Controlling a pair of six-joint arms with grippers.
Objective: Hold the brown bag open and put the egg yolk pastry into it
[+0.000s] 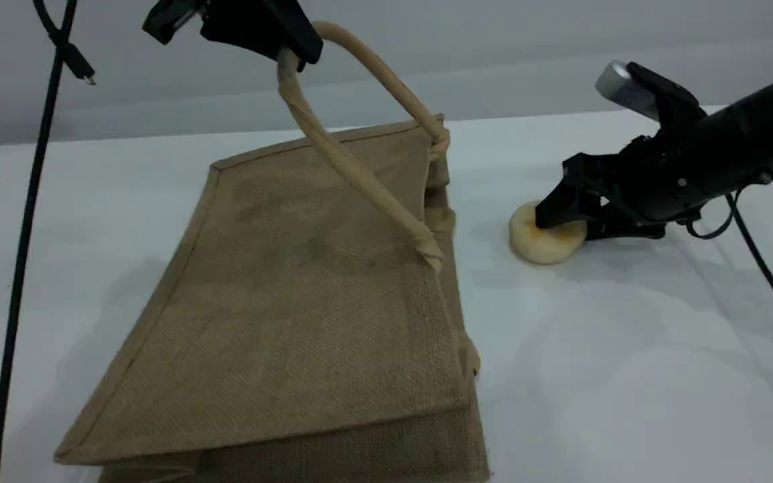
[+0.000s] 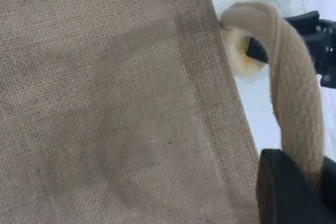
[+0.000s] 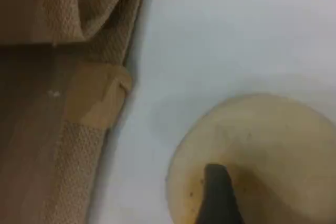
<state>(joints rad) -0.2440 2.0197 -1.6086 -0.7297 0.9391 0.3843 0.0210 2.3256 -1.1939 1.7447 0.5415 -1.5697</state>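
Observation:
The brown bag (image 1: pixel 306 315) lies on its side on the white table (image 1: pixel 628 376), its mouth facing right. My left gripper (image 1: pixel 290 52) hangs above it, shut on the upper beige handle (image 1: pixel 353 168) and pulling that side up. In the left wrist view the same handle (image 2: pixel 296 108) runs into the black fingertip (image 2: pixel 294 192). The egg yolk pastry (image 1: pixel 544 241) sits on the table just right of the bag's mouth. My right gripper (image 1: pixel 571 221) is open, low over the pastry with its fingers on either side. In the right wrist view one fingertip (image 3: pixel 218 198) lies over the pastry (image 3: pixel 273 145).
A black cable (image 1: pixel 24 221) with a loose plug (image 1: pixel 81 67) hangs down the left side. The right arm's cable (image 1: pixel 769 275) trails over the table on the right. A grey wall stands behind the table.

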